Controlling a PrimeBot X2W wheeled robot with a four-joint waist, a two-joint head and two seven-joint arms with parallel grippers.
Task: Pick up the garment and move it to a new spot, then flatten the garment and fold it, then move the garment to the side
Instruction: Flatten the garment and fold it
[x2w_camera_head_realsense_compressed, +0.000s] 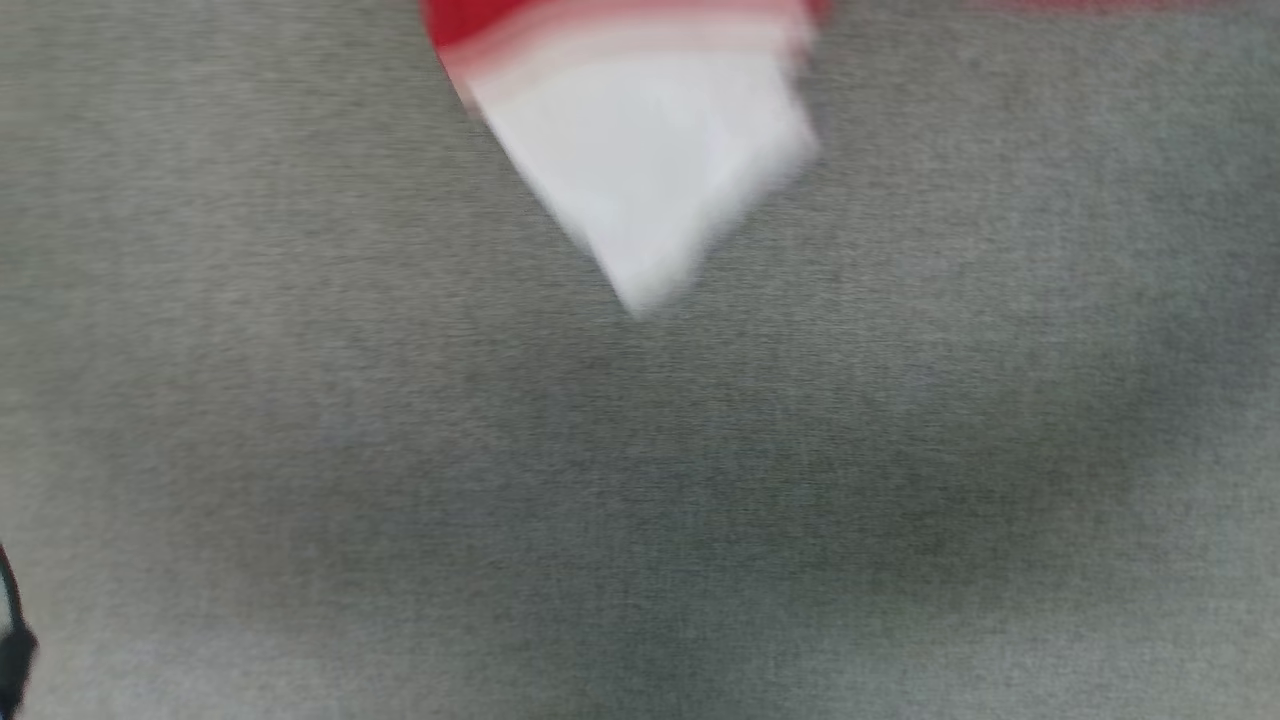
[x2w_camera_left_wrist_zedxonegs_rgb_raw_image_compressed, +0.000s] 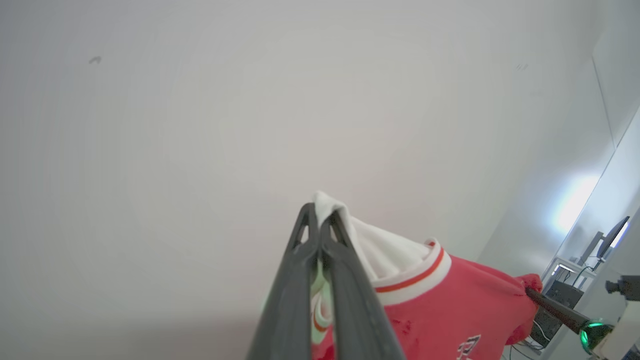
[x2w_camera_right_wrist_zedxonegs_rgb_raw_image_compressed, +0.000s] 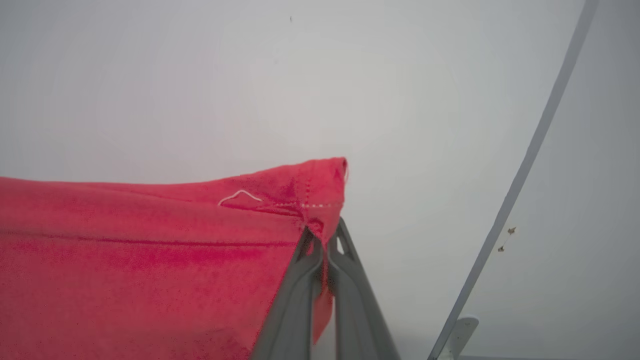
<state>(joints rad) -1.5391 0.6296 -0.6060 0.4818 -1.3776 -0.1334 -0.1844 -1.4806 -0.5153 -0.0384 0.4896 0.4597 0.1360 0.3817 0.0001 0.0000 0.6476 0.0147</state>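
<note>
I hold the garment (x2w_camera_right_wrist_zedxonegs_rgb_raw_image_compressed: 150, 260) aloft, my left gripper (x2w_camera_left_wrist_zedxonegs_rgb_raw_image_compressed: 320, 214) clamped on its white end and my right gripper (x2w_camera_right_wrist_zedxonegs_rgb_raw_image_compressed: 324, 236) on a red corner, so I judge the pickup done, with placing, flattening and folding left.

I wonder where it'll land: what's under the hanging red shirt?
Below the garment lies a grey cloth surface. The patch it hangs in front of is covered, so I cannot tell what is there.
</note>
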